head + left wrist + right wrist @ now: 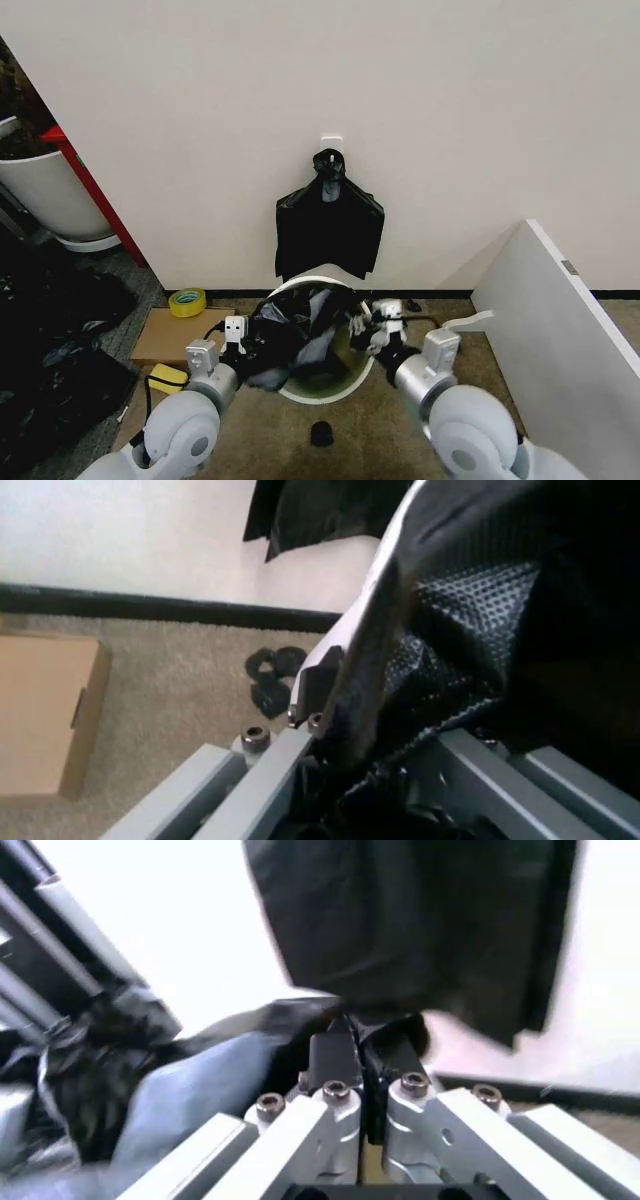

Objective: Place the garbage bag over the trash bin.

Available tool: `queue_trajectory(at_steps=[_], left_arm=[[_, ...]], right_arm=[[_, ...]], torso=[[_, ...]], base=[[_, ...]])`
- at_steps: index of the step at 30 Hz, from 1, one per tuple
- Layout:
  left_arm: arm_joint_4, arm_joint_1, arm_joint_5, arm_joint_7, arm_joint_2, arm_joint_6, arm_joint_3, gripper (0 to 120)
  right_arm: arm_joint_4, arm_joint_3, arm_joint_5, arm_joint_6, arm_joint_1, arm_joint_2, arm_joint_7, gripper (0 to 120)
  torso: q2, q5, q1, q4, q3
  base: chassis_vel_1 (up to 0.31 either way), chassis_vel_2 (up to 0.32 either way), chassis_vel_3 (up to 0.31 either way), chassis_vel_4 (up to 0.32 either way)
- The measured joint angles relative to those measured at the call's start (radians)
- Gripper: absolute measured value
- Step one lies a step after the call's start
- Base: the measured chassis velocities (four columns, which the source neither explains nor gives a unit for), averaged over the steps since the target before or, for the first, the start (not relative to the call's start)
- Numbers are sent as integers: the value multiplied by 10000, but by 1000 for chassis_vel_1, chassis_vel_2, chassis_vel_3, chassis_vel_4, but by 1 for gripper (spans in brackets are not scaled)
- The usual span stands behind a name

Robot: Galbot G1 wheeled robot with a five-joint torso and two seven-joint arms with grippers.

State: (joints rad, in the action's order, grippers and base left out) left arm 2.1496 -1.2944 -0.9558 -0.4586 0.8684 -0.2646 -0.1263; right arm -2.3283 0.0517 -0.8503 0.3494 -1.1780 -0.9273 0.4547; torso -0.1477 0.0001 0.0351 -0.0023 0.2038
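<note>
The trash bin (318, 390) stands on the carpet just in front of the wall, right below a flat black bundle (329, 232) that hangs from a white hook (331, 143). The garbage bag (290, 340) lies crumpled over the bin's mouth, spilling over the bin's left rim and sagging into its opening, while the far rim and the near rim stay bare and white.

The left end effector (238, 342) sits at the bin's left side, against the part of the bag that hangs over the rim. In the left wrist view the left end effector (335, 727) has its fingers closed on a fold of the bag (470, 630), the black film bunched between and over them. The right end effector (368, 325) sits at the bin's right rim. In the right wrist view the right end effector (362, 1054) has its two dark fingertips (332, 1054) pressed nearly together, pinching an edge of the bag (150, 1065), with the hanging bundle (420, 922) on the wall behind.

Left of the bin, on the floor, lie a flat cardboard box (168, 335) with a roll of yellow tape (187, 301) on its far corner. A small black round thing (322, 433) lies on the carpet just on the robot's side of the bin. Right of the bin a white panel (560, 330) leans by the wall.
</note>
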Motion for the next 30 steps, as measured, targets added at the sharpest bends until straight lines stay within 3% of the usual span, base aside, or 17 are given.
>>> queue_trajectory(at_steps=[14,26,30], left_arm=[[-132,265,-1815,-424,2,89,-204,0],[-2,260,-2101,-524,-95,75,-285,0],[190,267,-2113,-536,-124,-50,-256,0]], right_arm=[[-90,1655,1137,-263,-1832,1159,-723,0],[-95,1979,3189,-1145,-2824,1420,-1991,0],[-372,2087,4699,-1826,-3403,1608,-2454,12]], torso=[[0,0,0,-3,0],[0,1,0,-1,0],[0,1,0,-1,0]], base=[[0,0,0,0],[0,0,0,0],[0,0,0,0]])
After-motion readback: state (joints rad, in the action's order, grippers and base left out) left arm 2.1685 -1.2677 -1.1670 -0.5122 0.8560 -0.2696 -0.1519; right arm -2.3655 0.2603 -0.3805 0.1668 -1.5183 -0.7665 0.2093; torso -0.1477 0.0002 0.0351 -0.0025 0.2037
